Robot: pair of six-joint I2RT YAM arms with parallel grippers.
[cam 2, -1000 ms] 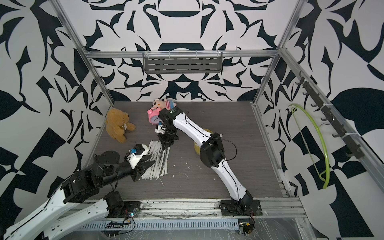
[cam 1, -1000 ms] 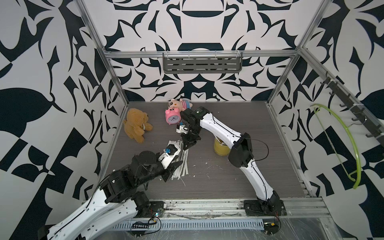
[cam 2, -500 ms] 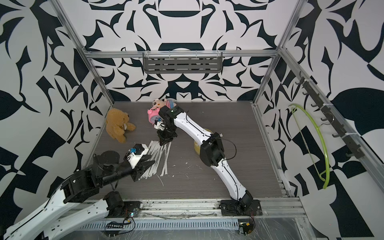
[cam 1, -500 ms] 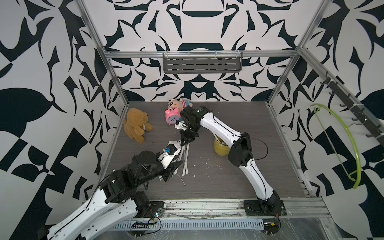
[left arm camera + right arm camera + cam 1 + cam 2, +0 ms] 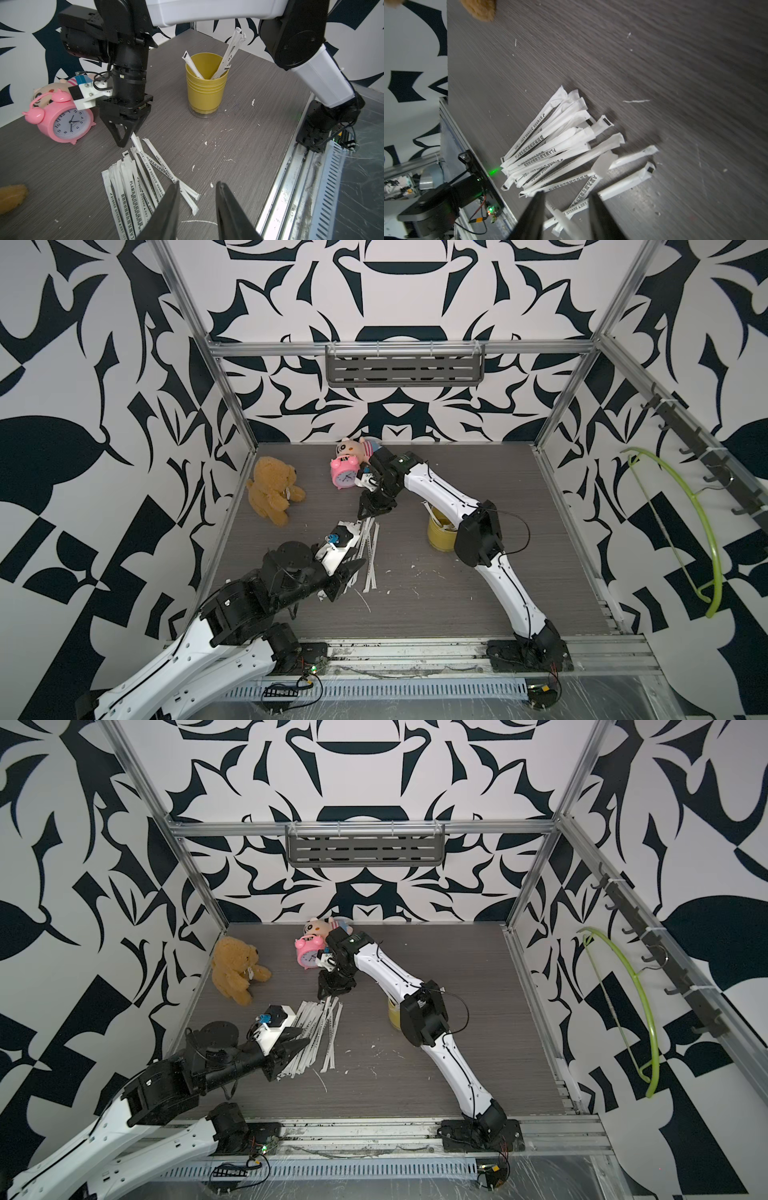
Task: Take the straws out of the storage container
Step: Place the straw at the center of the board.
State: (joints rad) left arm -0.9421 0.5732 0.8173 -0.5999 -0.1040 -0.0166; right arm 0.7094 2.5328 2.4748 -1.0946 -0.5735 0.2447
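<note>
**Straws (image 5: 128, 187) mostly out, a few left in the storage container (image 5: 205, 87)**

Most lie piled on the table (image 5: 249, 145); a few lean inside the upright container nearby. The right hand (image 5: 127, 139) hangs over the pile's end, jaws parted, one straw loose beneath: a release step, I judge. The left hand (image 5: 197, 185) is open and empty by the pile. Next, the right hand must reach the container's mouth and pinch another.

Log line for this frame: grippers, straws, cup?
left gripper: open, empty | right gripper: open above pile | straws: most piled outside, few in yellow cup | task: unfinished
</note>
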